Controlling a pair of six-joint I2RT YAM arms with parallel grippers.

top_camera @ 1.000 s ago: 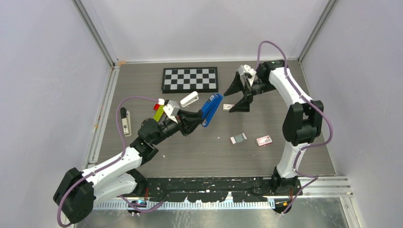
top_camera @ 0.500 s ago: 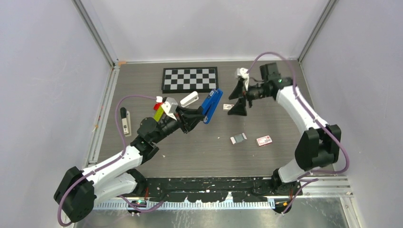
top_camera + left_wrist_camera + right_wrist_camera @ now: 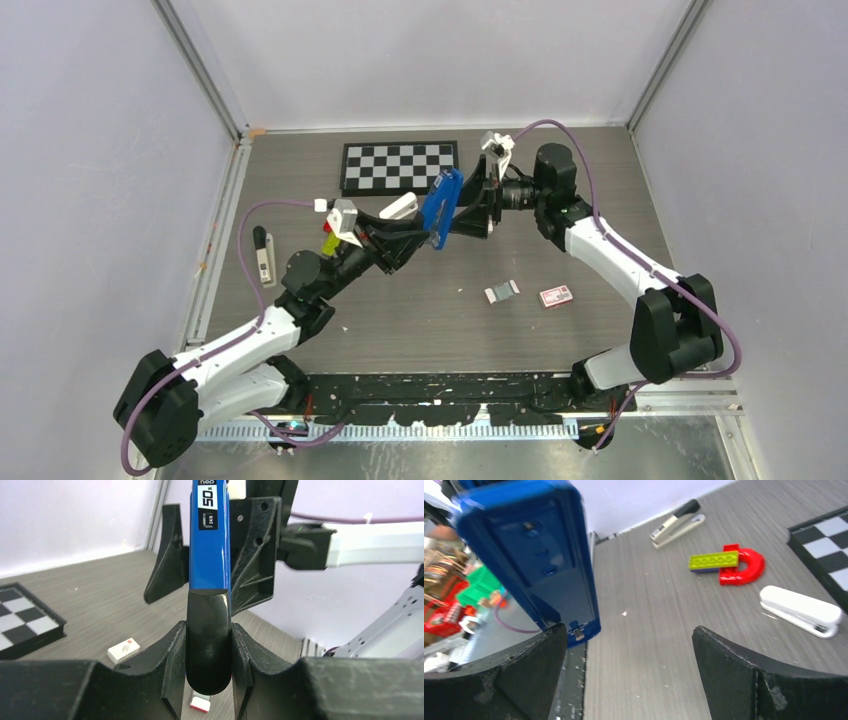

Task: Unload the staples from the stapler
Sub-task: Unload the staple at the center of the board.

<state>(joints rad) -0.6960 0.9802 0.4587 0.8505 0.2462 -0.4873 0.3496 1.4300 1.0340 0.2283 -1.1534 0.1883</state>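
Stapler [image 3: 441, 205], bright blue with a black rear end, is hanging steeply tilted above the table [image 3: 560, 340], between the two pincers. The left pincer [image 3: 425, 240] is clenching the black rear end, one finger pressing on each flank, and the blue body is rising away from its fingertips. The right pincer [image 3: 463, 208] is standing released, jaws spread wide, and is straddling the stapler's far end. In the right wrist view the hollow underside is facing that pincer and sitting close against one finger, with a broad gap to the other; whether that finger is touching the plastic cannot be told.

The chessboard [image 3: 400, 166] is lying behind both pincers, at the back of the table. The white stapler [image 3: 398, 208] is lying just behind the left pincer, partly hidden by it. A grey-and-black stapler [image 3: 263, 258] is resting well to the left of the left pincer. A red arch [image 3: 744, 565] and a lime brick [image 3: 714, 560] touching it are lying beside the left pincer's wrist. A red-and-white box [image 3: 556, 296] and a grey strip [image 3: 502, 291] are lying toward the arm bases from the right pincer.
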